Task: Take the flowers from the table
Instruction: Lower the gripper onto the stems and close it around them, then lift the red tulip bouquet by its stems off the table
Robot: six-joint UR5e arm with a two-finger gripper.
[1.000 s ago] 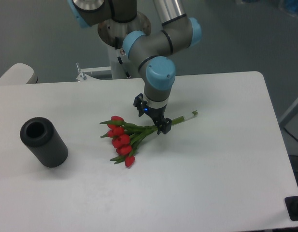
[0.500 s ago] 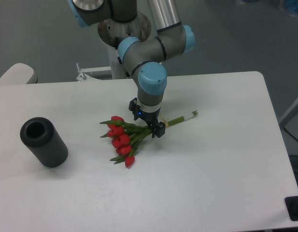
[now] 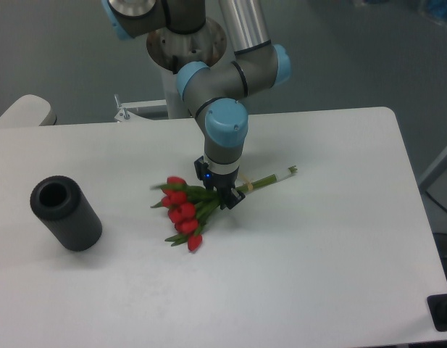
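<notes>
1. Flowers (image 3: 185, 212): a small bunch of red buds on green stems and leaves, lying flat near the middle of the table (image 3: 332, 275). The buds fan out toward the lower left and the stems run up to the right, ending in a pale tip.

2. Gripper (image 3: 222, 194): a black two-finger claw pointing straight down over the stems, just behind the leaves. The fingers sit low at the stems, close around them by the look of it. Whether they have actually pinched shut on the bunch, I cannot tell (the wrist hides the gap).

3. Step in hand, judged: securing the stems before lifting. It would go best with the fingers straddling the bundle where the stems gather tightly, squeezing gently and then rising straight up, since thin stems can slip or splay and the heavier bud end is likely to droop.

4. Surfaces: the buds look smooth and plastic-like, the stems slim and bendy, and the tabletop matte white with rounded corners.

5. Black cylinder (image 3: 66, 213): hollow, dull, standing upright well apart at the left; not part of this job.
</notes>
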